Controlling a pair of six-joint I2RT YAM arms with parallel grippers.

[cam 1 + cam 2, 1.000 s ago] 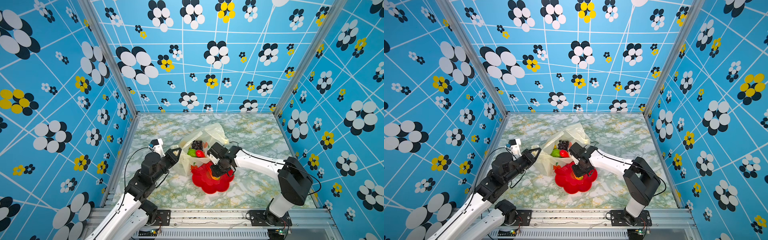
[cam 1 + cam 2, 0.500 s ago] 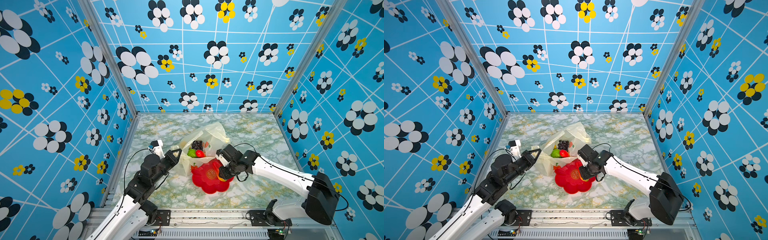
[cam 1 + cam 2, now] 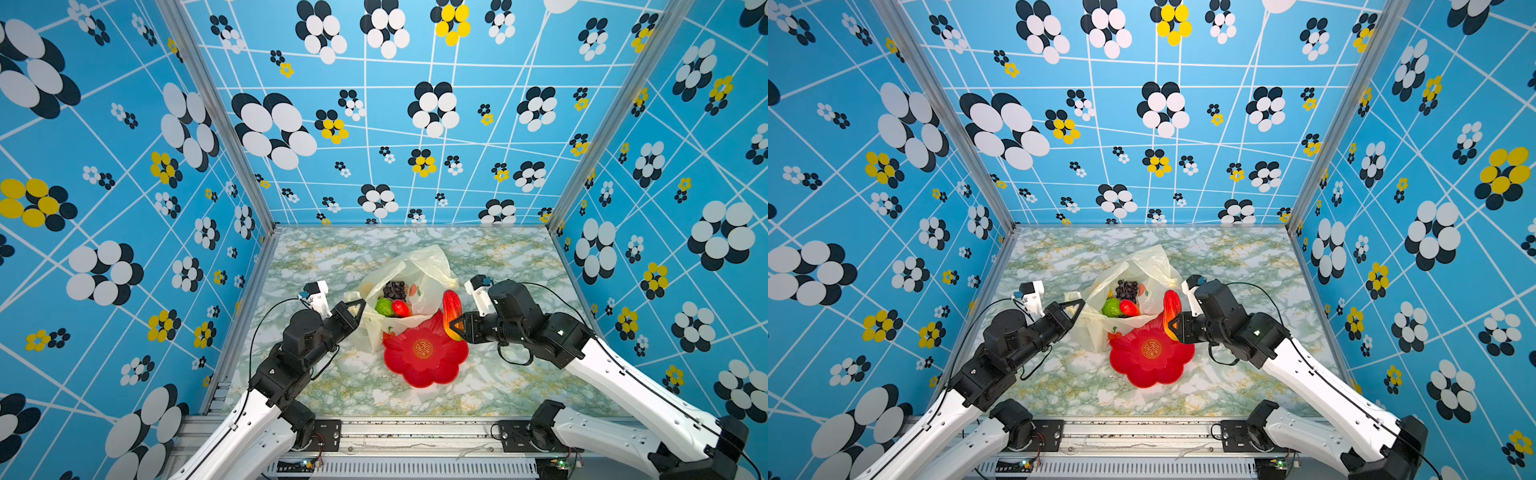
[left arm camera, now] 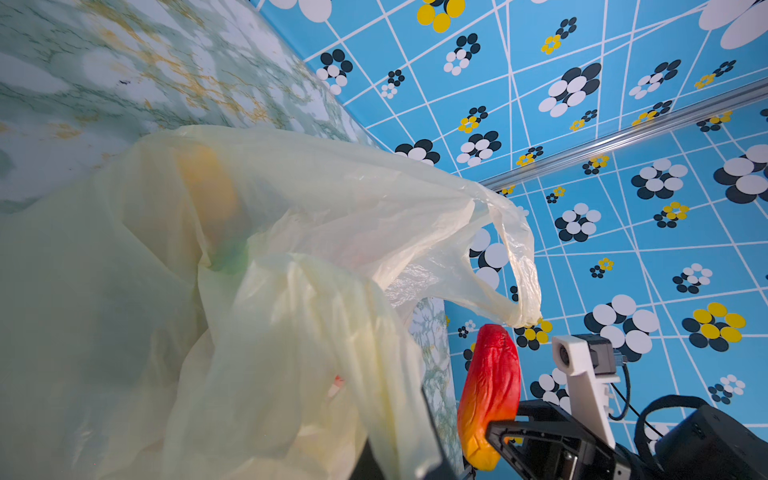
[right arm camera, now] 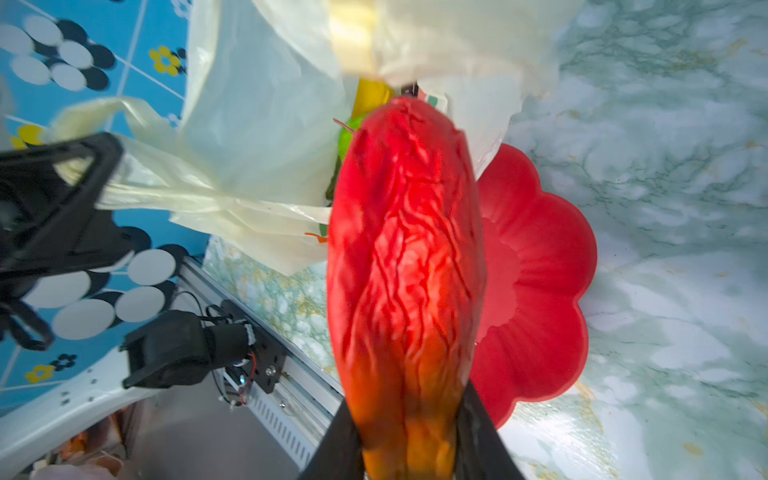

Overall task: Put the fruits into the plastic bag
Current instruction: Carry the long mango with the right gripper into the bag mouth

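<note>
The cream plastic bag (image 3: 419, 266) (image 3: 1138, 266) lies open mid-table. Inside it show a dark grape bunch (image 3: 394, 289), a green round fruit (image 3: 384, 306) and a small red fruit (image 3: 400, 308). My left gripper (image 3: 356, 308) (image 3: 1077, 306) is shut on the bag's left handle, holding the mouth up. My right gripper (image 3: 456, 328) (image 5: 409, 449) is shut on the orange end of a red-orange mango (image 3: 452, 307) (image 4: 492, 390) (image 5: 405, 270). The mango stands upright in the air just right of the bag's mouth, above the plate's far edge.
A red flower-shaped plate (image 3: 424, 370) (image 3: 1150, 374) lies in front of the bag, nothing on it. The bag's free handle (image 4: 519, 266) hangs loose beside the mango. Patterned walls close in the marble table (image 3: 519, 374) on three sides.
My right gripper has risen from the plate with the mango, swung right and turned, and now holds it by the bag's right side. The left gripper has kept its hold.
</note>
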